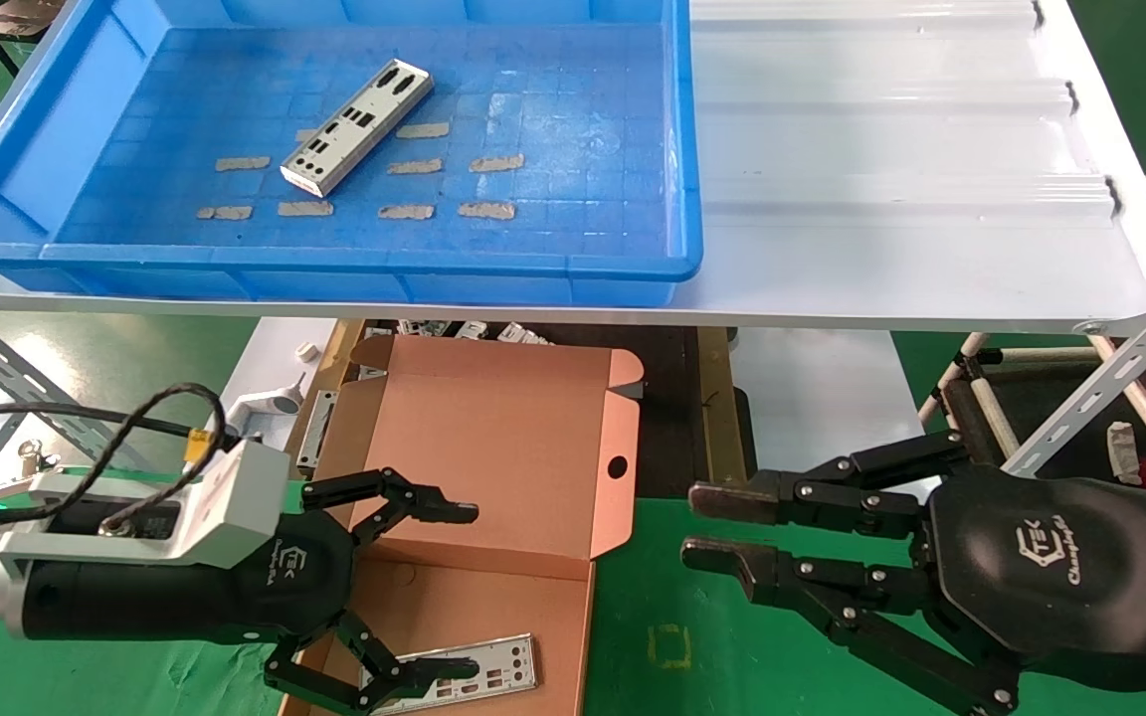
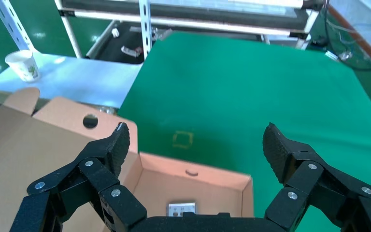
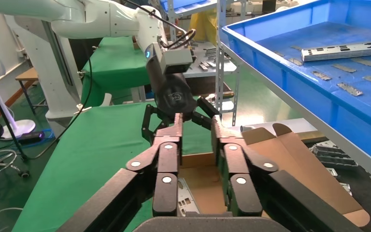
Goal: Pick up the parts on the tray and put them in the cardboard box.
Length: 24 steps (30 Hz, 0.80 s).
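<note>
One silvery part (image 1: 358,126) lies slantwise in the blue tray (image 1: 334,267) on the shelf; it also shows in the right wrist view (image 3: 345,50). The open cardboard box (image 1: 493,438) lies on the green table below. A second part (image 1: 474,674) lies flat in its base, also seen in the left wrist view (image 2: 181,209). My left gripper (image 1: 459,592) hangs open and empty just above that part and the box's base (image 2: 207,191). My right gripper (image 1: 692,524) is open and empty to the right of the box, pointing at it (image 3: 196,121).
The white ribbed shelf (image 1: 891,199) runs over the table's far side and bears the tray. A yellow square mark (image 1: 669,646) is on the green cloth right of the box. A paper cup (image 2: 24,65) stands beyond the box's lid.
</note>
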{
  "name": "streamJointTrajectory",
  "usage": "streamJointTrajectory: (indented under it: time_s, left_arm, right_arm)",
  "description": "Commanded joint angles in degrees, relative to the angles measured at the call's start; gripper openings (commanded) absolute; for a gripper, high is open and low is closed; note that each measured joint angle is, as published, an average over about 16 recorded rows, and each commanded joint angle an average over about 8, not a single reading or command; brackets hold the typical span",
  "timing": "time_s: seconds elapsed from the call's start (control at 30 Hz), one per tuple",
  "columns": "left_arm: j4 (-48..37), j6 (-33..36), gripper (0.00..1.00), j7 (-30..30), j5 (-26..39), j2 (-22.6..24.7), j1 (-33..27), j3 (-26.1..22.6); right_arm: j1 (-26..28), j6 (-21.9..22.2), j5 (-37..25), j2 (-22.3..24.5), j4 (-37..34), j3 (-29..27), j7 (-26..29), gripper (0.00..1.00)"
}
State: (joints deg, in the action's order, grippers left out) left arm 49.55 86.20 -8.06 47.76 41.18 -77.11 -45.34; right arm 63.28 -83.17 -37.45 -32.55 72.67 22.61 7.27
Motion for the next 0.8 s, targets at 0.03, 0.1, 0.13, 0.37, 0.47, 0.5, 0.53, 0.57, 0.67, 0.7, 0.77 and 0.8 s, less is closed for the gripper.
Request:
streamJointTrajectory:
  time_s: [0.03,0.1,0.13,0.37,0.47,0.5,0.53,0.57,0.67,0.7,0.77,0.8]
  left_arm:
    - [1.1,0.0,1.00,0.9,-0.3,-0.3,0.7,1.3]
    - [2.2,0.0,1.00,1.7,-0.5,-0.6,1.4,2.7]
    - [2.7,-0.1,1.00,2.1,-0.7,-0.7,1.8,3.3]
    - [6.6,-0.1,1.00,5.1,-1.6,-1.7,4.2,8.0]
    - [8.2,-0.2,1.00,6.4,-2.0,-2.1,5.3,10.0]
    - [8.7,-0.2,1.00,6.8,-2.1,-2.2,5.7,10.7]
    - [9.3,-0.2,1.00,7.3,-2.3,-2.4,6.0,11.3]
    - [9.8,-0.2,1.00,7.7,-2.4,-2.5,6.4,12.0]
    - [11.5,-0.2,1.00,9.0,-2.8,-2.9,7.4,14.0]
    - [12.0,-0.3,1.00,9.4,-3.0,-3.1,7.8,14.7]
    - [13.1,-0.3,1.00,10.3,-3.2,-3.4,8.5,16.0]
    - [13.6,-0.3,1.00,10.7,-3.4,-3.5,8.8,16.7]
  right_arm:
    - [0.0,0.0,0.0,0.0,0.0,0.0,0.0,1.00]
    - [0.0,0.0,0.0,0.0,0.0,0.0,0.0,1.00]
    - [0.0,0.0,0.0,0.0,0.0,0.0,0.0,1.00]
    - [0.0,0.0,0.0,0.0,0.0,0.0,0.0,1.00]
    - [0.0,0.0,0.0,0.0,0.0,0.0,0.0,1.00]
    - [0.0,0.0,0.0,0.0,0.0,0.0,0.0,1.00]
    - [0.0,0.0,0.0,0.0,0.0,0.0,0.0,1.00]
    - [0.0,0.0,0.0,0.0,0.0,0.0,0.0,1.00]
    - [0.0,0.0,0.0,0.0,0.0,0.0,0.0,1.00]
    - [0.0,0.0,0.0,0.0,0.0,0.0,0.0,1.00]
    - [0.0,0.0,0.0,0.0,0.0,0.0,0.0,1.00]
    - [0.0,0.0,0.0,0.0,0.0,0.0,0.0,1.00]
